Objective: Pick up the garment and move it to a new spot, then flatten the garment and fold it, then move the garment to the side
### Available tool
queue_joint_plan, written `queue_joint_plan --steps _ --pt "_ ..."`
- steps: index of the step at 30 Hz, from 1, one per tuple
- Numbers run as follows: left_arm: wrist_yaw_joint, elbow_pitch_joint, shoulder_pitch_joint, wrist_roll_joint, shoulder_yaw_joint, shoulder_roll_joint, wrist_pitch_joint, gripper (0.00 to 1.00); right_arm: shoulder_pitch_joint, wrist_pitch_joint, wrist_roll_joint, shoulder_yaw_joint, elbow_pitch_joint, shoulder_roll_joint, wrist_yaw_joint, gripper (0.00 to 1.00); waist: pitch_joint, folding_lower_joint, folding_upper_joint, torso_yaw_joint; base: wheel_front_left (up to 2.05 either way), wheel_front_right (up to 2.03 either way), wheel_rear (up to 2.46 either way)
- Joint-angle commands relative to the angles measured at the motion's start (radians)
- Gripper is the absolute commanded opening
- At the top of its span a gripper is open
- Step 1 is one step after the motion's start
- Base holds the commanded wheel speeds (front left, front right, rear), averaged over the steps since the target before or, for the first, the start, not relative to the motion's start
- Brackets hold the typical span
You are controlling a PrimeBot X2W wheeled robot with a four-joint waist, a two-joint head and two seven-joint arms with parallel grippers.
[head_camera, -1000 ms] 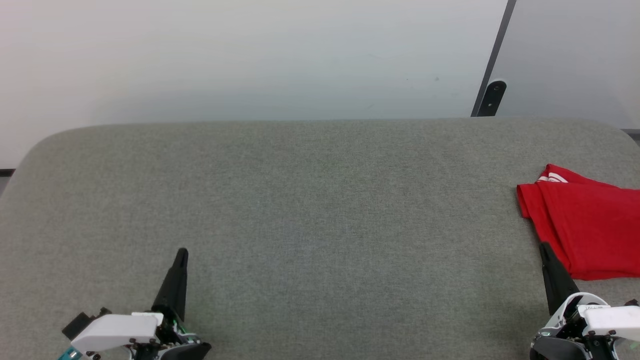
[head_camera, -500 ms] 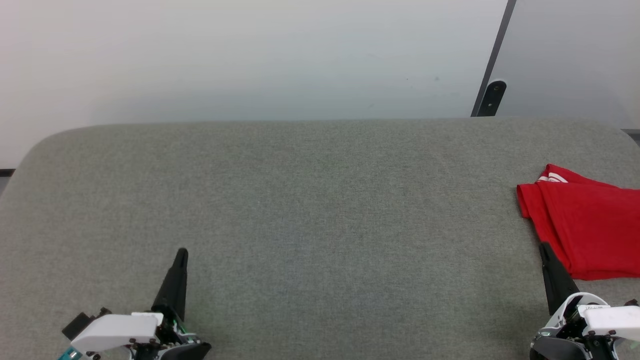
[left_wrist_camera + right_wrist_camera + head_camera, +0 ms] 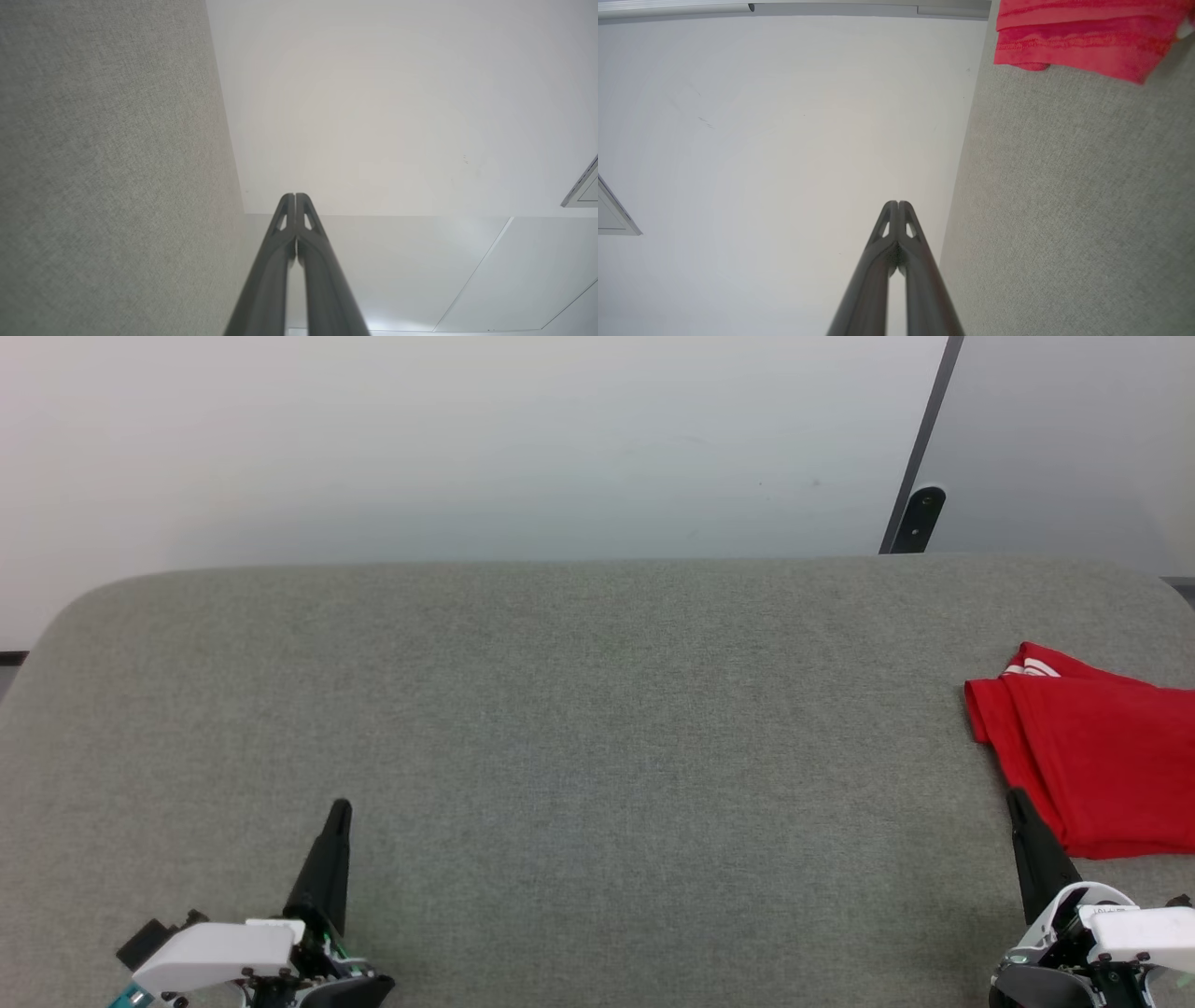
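A: From the head, where was the shirt?
B: The shirt (image 3: pixel 1092 756) lay folded at the right end of the grey counter (image 3: pixel 597 728), cut off by the right edge, with white stripes at its far corner.
A: And the grippers?
B: The left gripper (image 3: pixel 338 812) was at the near left, fingers pressed together and empty, well apart from the shirt. The right gripper (image 3: pixel 1016 798) was at the near right, closed too, its tip just beside the shirt's near left edge.
A: The left wrist?
B: The left gripper (image 3: pixel 295 196) was closed tip to tip on nothing. The counter (image 3: pixel 107 163) was on one side and a pale wall (image 3: pixel 373 116) ahead.
A: The right wrist?
B: The right gripper (image 3: pixel 899 204) had its fingers together, holding nothing. The hems of the shirt (image 3: pixel 1078 42) showed on the counter (image 3: pixel 1064 210) in the top corner, not between the fingers.
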Motion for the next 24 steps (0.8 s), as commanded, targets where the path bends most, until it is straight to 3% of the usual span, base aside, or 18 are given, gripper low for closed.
queue_joint_plan --steps 1,24 --pt "-0.007 0.001 -0.011 0.003 0.003 -0.001 0.0 0.0 -0.003 0.003 0.004 0.001 0.0 0.003 0.0 0.0 0.0 0.0 0.0 0.0 0.0 0.0 0.0" --pt "-0.007 0.001 -0.012 0.005 0.004 -0.002 0.002 0.0 -0.003 0.003 0.004 0.001 0.0 0.003 0.0 0.0 0.0 0.0 0.0 0.0 0.0 0.0 0.0"
